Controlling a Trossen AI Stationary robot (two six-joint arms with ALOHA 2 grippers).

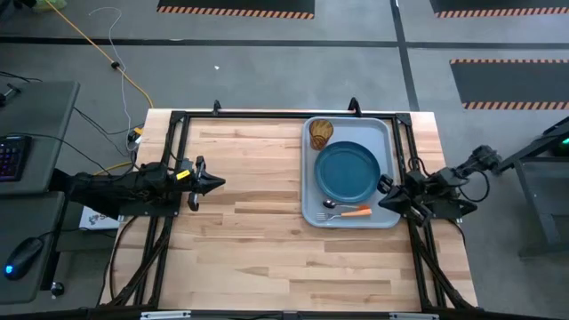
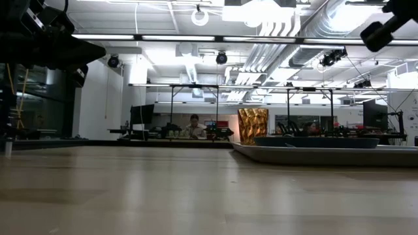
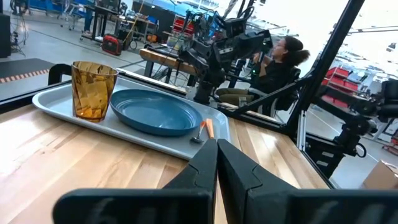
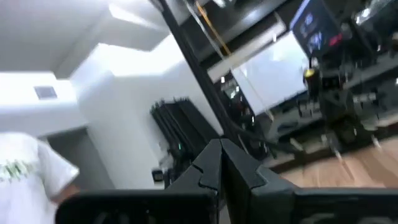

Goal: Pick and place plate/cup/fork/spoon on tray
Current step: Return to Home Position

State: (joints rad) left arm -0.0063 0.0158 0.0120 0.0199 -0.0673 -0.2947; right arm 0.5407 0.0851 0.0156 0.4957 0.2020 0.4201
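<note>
1. My left end effector (image 1: 216, 184) points straight across toward the right one. Its two fingers (image 3: 200, 167) are pressed together, with no gap at the tips.
2. Behind that end effector, the left forearm (image 1: 124, 188) runs back in a low, nearly level line, folded in close to its base.
3. My right end effector (image 1: 388, 197) faces the left one and sits well apart from it. From its wrist view, its fingers (image 4: 239, 167) also meet at the tips.
4. Behind that end effector, the right arm (image 1: 444, 182) is tucked in with its elbow bent, and its rear link angles up and away.
</note>
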